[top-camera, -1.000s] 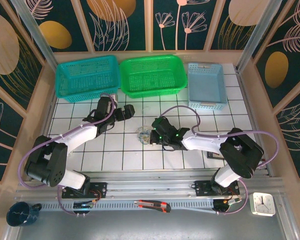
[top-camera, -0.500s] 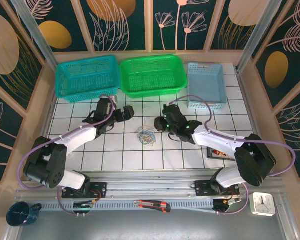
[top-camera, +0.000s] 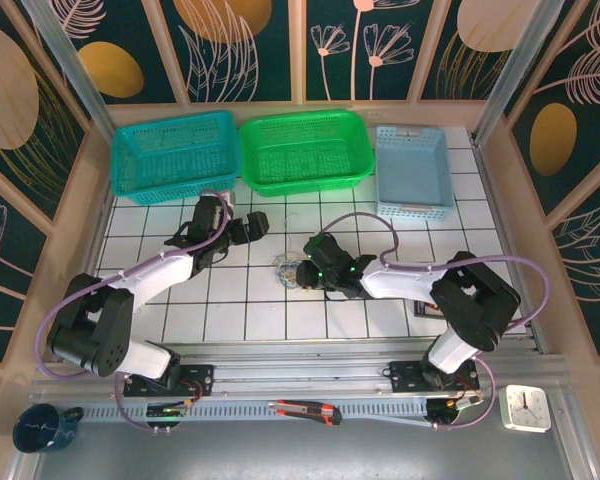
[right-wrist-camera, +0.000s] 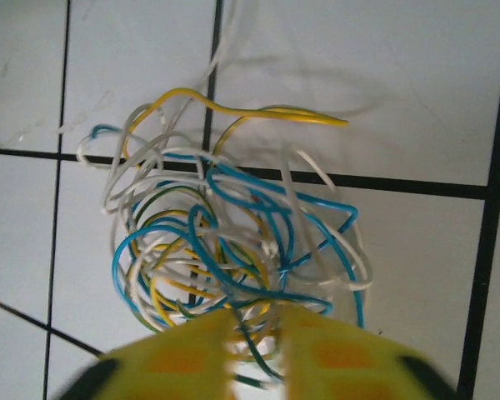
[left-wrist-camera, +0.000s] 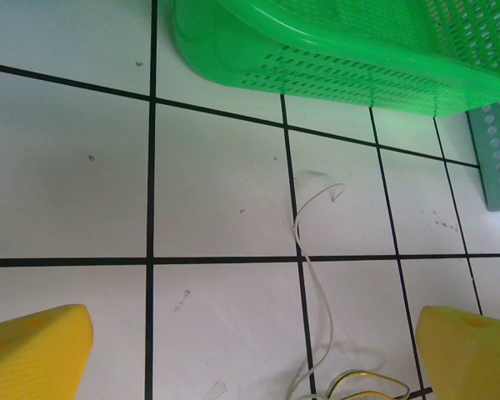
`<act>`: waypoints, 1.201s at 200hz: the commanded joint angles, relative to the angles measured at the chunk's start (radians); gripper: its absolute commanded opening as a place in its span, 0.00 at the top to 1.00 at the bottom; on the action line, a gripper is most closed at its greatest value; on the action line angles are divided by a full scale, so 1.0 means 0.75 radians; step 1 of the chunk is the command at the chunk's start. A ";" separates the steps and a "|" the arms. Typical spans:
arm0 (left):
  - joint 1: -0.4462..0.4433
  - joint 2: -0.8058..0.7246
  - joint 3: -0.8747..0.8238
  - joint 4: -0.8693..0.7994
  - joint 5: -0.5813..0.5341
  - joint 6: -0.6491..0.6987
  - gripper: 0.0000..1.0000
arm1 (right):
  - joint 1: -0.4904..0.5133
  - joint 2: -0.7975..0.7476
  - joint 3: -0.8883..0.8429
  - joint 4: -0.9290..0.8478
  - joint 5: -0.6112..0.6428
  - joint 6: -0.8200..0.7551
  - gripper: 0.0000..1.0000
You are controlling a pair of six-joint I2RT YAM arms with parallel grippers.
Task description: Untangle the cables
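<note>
The cables (right-wrist-camera: 233, 242) are a small tangle of thin white, yellow and blue wires lying on the white tiles, seen in the top view (top-camera: 286, 270) near the middle of the table. My right gripper (right-wrist-camera: 257, 333) is at the tangle's near edge, its yellow fingers almost together with a few strands caught between them; from above the right gripper (top-camera: 306, 270) touches the tangle's right side. My left gripper (left-wrist-camera: 250, 358) is open, its yellow fingertips far apart, with a loose white strand (left-wrist-camera: 304, 250) running between them on the tile. In the top view the left gripper (top-camera: 248, 228) hovers up and left of the tangle.
Three baskets line the far edge: teal (top-camera: 175, 155), green (top-camera: 305, 150) and light blue (top-camera: 412, 172). The green basket (left-wrist-camera: 333, 50) lies just ahead of the left gripper. A box cutter (top-camera: 305, 410), a clock (top-camera: 526, 407) and a mug (top-camera: 42, 428) sit off the tiles in front.
Half a second ago the right gripper stood up and right of the tangle, jaws wider; it has come back down onto it and closed. The left arm has stayed put.
</note>
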 commanded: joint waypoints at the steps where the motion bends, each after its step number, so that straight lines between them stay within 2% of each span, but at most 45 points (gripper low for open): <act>1: 0.013 -0.016 0.008 0.013 0.019 -0.012 0.01 | -0.008 -0.006 0.052 -0.015 0.021 -0.024 0.98; 4: 0.013 -0.015 0.007 0.014 0.021 -0.011 0.01 | -0.011 -0.010 0.055 -0.022 0.045 -0.029 1.00; 61: 0.013 -0.012 0.001 0.023 0.025 -0.010 0.01 | -0.041 -0.159 0.109 -0.131 0.146 -0.146 1.00; 177: 0.013 -0.008 0.000 0.015 0.032 0.003 0.01 | -0.193 -0.404 -0.026 -0.110 0.093 -0.196 1.00; 185: 0.013 -0.009 -0.001 0.015 0.032 0.003 0.01 | -0.201 -0.409 -0.033 -0.113 0.082 -0.197 0.95; 199: 0.013 -0.007 0.001 0.012 0.035 0.005 0.01 | -0.206 -0.416 -0.043 -0.129 0.092 -0.199 0.80; 240: 0.013 -0.015 0.002 0.009 0.035 0.007 0.01 | -0.229 -0.481 -0.078 -0.141 0.124 -0.200 0.78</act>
